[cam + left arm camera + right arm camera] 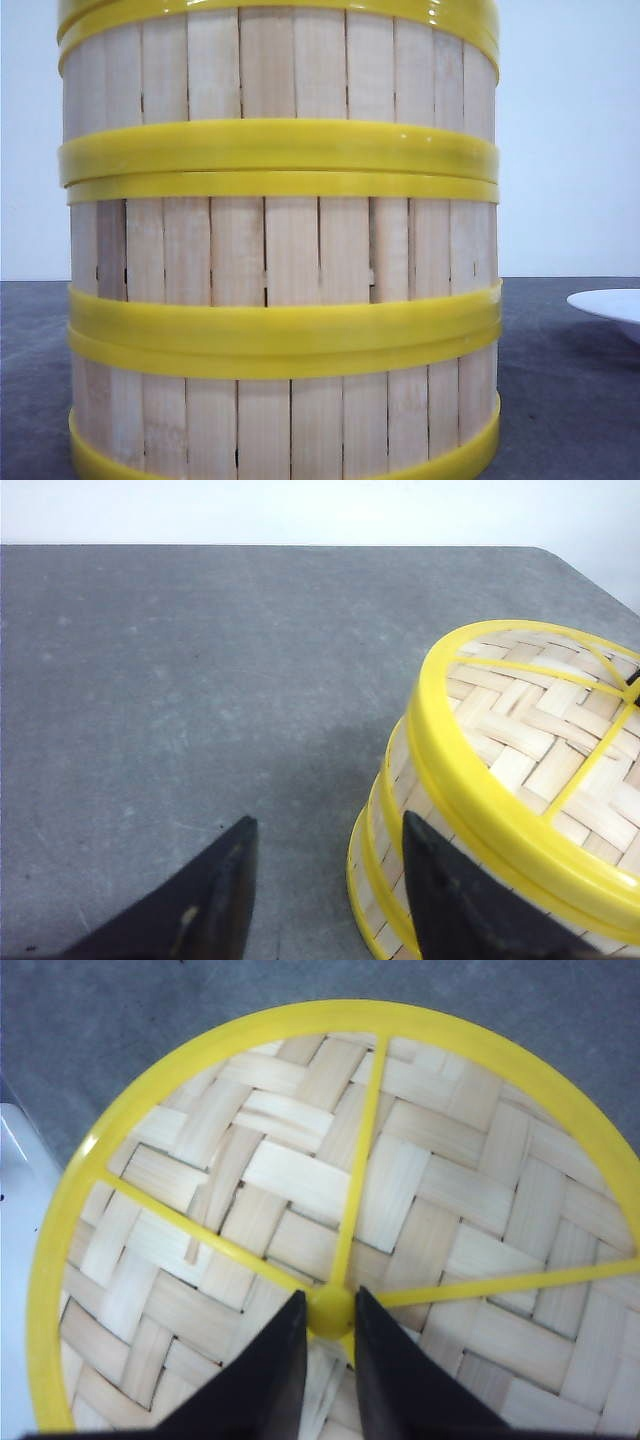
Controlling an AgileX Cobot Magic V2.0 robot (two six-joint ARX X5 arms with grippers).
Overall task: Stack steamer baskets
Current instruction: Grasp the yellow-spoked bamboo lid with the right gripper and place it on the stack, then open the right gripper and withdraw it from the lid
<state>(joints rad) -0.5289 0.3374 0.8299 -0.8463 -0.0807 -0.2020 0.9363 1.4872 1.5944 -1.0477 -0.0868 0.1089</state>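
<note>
Three steamer baskets stand stacked close to the front camera: the bottom basket (280,420), the middle basket (280,250) and the top basket (280,70), whose upper edge is cut off. Seen from above, the top basket (300,1180) has a woven lid and yellow spokes meeting at a round hub (330,1312). My right gripper (329,1296) is shut on that hub, a finger pressing each side. My left gripper (328,820) is open over bare table beside the stack (540,730), with one fingertip (425,850) in front of the stack's wall. Neither gripper shows in the front view.
A flat white plate (610,305) lies on the table to the right of the stack, and its edge (15,1260) shows beside the baskets. The grey table (200,680) stretches to a far edge and a cut corner (580,570).
</note>
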